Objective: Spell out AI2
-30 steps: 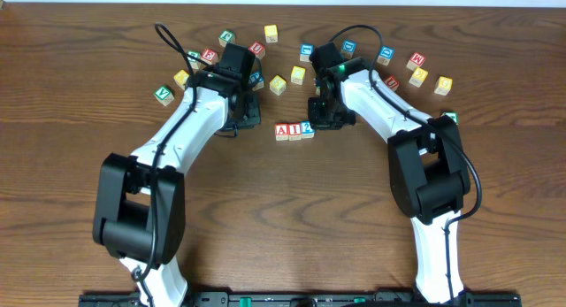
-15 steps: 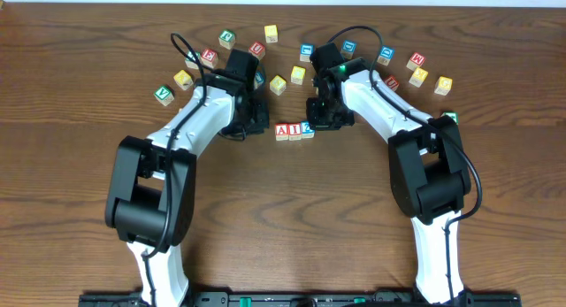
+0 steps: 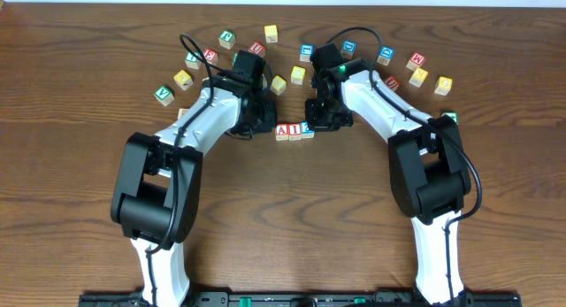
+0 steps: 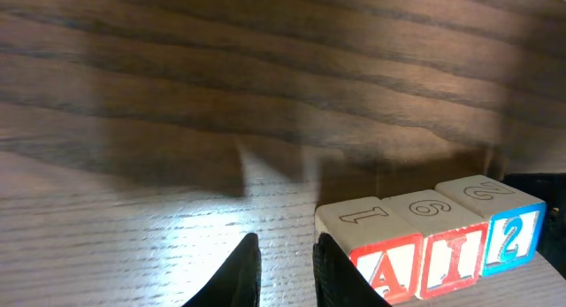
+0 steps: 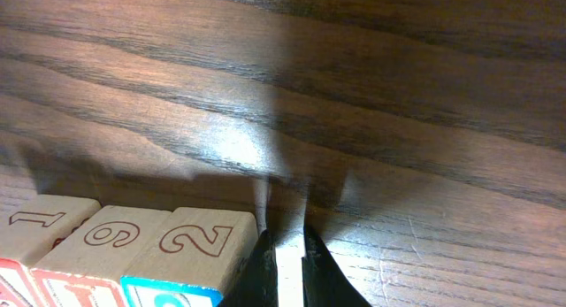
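The whole table (image 3: 283, 210) was viewed straight down from above, both arms included. Each wrist view was taken low and very close to the wood, angled obliquely along the tabletop. The block row (image 3: 294, 129) was shared by all three, seen from opposite ends (image 4: 433, 241) (image 5: 124, 249).

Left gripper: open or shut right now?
Nearly shut, empty. In the left wrist view the left gripper shows a narrow gap of bare table, beside the A block.

You have bare table (image 3: 292, 210) toward the near edge, while loose blocks (image 3: 416, 68) crowd the far edge behind the block row (image 3: 293, 130).
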Controlling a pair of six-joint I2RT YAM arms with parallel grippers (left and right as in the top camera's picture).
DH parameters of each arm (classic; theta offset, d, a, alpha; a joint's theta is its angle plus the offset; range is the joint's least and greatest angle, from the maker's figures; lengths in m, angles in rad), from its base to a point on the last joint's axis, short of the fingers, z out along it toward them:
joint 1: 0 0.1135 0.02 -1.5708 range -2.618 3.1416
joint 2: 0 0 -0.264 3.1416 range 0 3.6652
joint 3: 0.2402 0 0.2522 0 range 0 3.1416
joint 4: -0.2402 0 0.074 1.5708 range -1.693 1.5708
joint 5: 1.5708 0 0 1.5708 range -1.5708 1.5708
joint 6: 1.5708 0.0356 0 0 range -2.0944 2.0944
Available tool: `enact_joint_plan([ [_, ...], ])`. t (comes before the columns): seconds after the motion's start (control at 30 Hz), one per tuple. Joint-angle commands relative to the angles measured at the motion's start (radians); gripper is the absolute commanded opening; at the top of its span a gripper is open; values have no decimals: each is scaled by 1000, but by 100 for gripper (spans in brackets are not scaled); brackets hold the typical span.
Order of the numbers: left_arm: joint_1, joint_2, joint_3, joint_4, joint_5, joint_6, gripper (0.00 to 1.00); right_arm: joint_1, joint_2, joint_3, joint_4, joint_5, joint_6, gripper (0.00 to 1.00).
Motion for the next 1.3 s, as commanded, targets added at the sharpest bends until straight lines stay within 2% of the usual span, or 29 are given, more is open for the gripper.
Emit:
enact_joint_plan([
  [0.0,-14,39,10,2,5,-10,21,4,-22,-8,-3,-11,-19,6],
  [0.77,-35,52,10,20,4,10,20,7,-22,-8,-27,-17,-21,8],
  [1.27,-37,52,10,51,5,-33,20,19,-22,-8,25,-16,76,9],
])
